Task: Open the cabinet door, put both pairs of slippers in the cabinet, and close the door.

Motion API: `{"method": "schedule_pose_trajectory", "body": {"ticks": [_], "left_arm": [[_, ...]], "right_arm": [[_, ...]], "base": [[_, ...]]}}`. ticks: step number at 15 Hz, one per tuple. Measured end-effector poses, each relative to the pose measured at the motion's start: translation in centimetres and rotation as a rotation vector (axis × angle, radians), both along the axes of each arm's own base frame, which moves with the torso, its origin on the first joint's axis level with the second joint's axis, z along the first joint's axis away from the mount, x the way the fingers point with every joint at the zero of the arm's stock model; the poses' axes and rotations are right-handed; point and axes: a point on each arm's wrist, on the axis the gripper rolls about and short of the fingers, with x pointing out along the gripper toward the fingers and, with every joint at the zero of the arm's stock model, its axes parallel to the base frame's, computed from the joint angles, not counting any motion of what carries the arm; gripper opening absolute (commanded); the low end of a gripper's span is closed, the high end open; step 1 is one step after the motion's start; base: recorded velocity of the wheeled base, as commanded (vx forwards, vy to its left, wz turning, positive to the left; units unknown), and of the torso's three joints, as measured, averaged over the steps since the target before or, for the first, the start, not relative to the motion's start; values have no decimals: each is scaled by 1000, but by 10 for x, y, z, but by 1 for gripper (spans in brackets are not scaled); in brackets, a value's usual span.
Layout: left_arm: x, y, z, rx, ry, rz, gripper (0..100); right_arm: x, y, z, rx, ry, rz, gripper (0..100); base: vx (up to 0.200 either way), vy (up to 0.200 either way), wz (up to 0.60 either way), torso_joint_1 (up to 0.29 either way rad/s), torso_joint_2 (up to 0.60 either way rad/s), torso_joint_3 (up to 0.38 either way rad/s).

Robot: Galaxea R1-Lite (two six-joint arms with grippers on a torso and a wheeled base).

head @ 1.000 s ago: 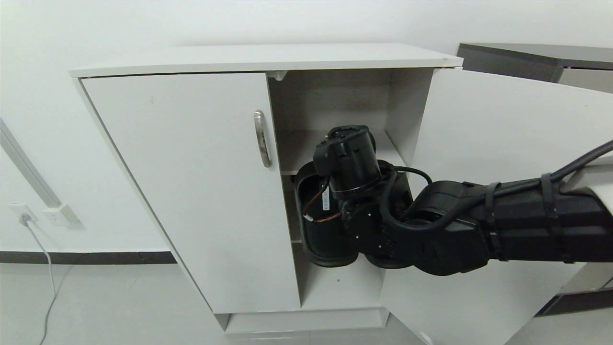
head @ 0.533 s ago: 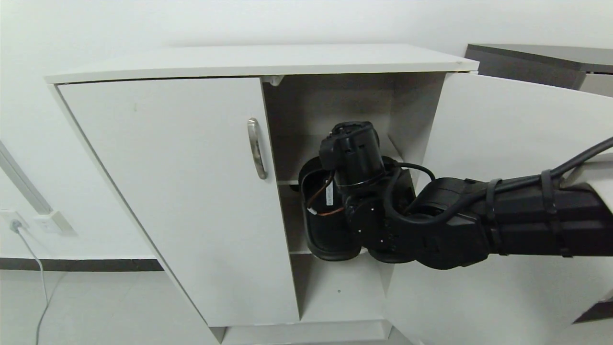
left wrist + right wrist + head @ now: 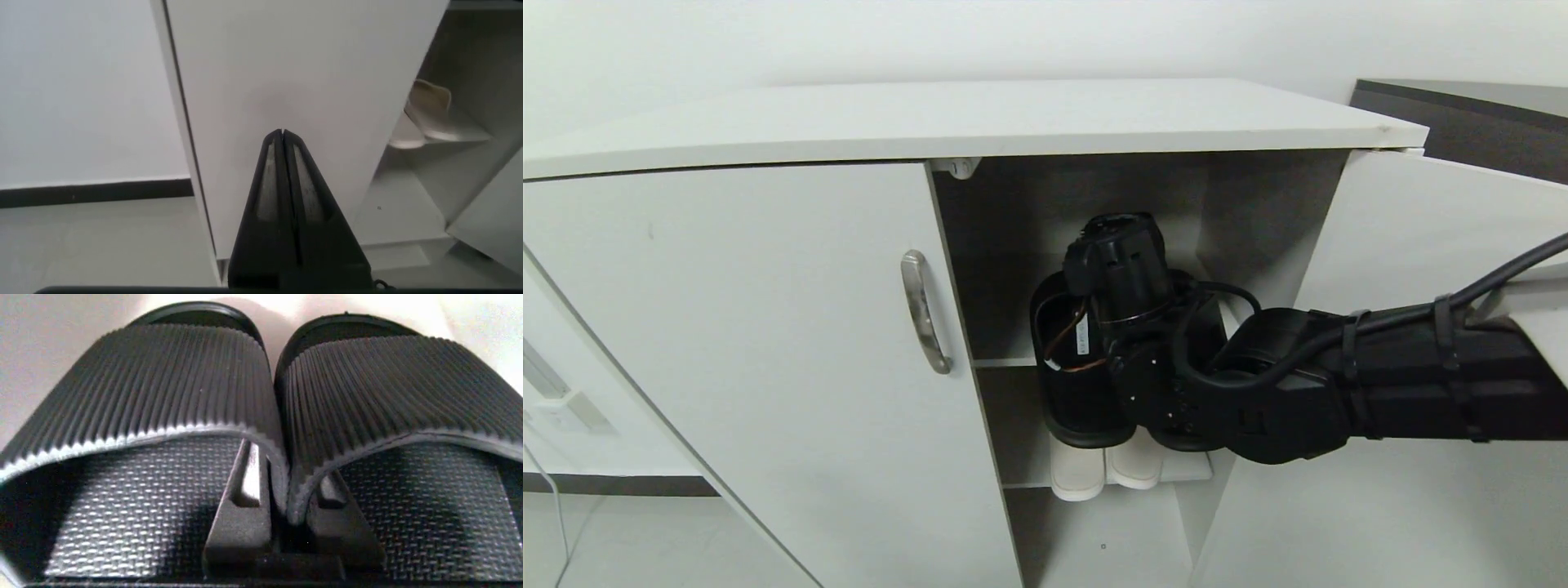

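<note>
The white cabinet [image 3: 980, 114] has its left door [image 3: 768, 343] closed and its right door [image 3: 1405, 245] swung open. My right arm holds a pair of black ribbed slippers [image 3: 1078, 392] in the opening, toes up, in front of the upper shelf's edge. In the right wrist view my right gripper [image 3: 282, 494] is shut on the touching inner edges of the two black slippers [image 3: 163, 400]. A pair of white slippers [image 3: 1086, 474] lies on the lower shelf [image 3: 1196, 469], under the black pair. My left gripper [image 3: 282, 139] is shut and empty, facing the closed left door, with the white slippers [image 3: 429, 110] off to its side.
A metal handle [image 3: 925, 312] sits at the closed door's inner edge. The open door stands right beside my right arm. A dark desk [image 3: 1486, 106] is behind the cabinet on the right. Grey floor [image 3: 98, 245] and a white wall lie left of the cabinet.
The head camera has moved closer to the cabinet, so the whole picture shifted. The white slippers on the lower shelf came into sight. The black slippers are still at about the same height.
</note>
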Motion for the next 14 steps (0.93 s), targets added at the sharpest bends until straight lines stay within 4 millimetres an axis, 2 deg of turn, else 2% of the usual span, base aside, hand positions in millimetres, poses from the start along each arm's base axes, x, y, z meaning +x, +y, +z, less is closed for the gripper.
{"method": "schedule_pose_trajectory", "body": {"ticks": [4, 10, 14], "left_arm": [[0, 0, 0, 0, -1, 0, 0], [0, 0, 0, -1, -1, 6, 0], [0, 0, 0, -6, -1, 14, 0]], "right_arm": [[9, 2, 4, 1, -13, -6, 0], [55, -1, 10, -19, -14, -48, 0], [74, 1, 14, 3, -29, -63, 0]], "base": [[0, 0, 0, 0, 0, 0], [0, 0, 0, 0, 0, 0], [0, 0, 0, 0, 0, 0]]}}
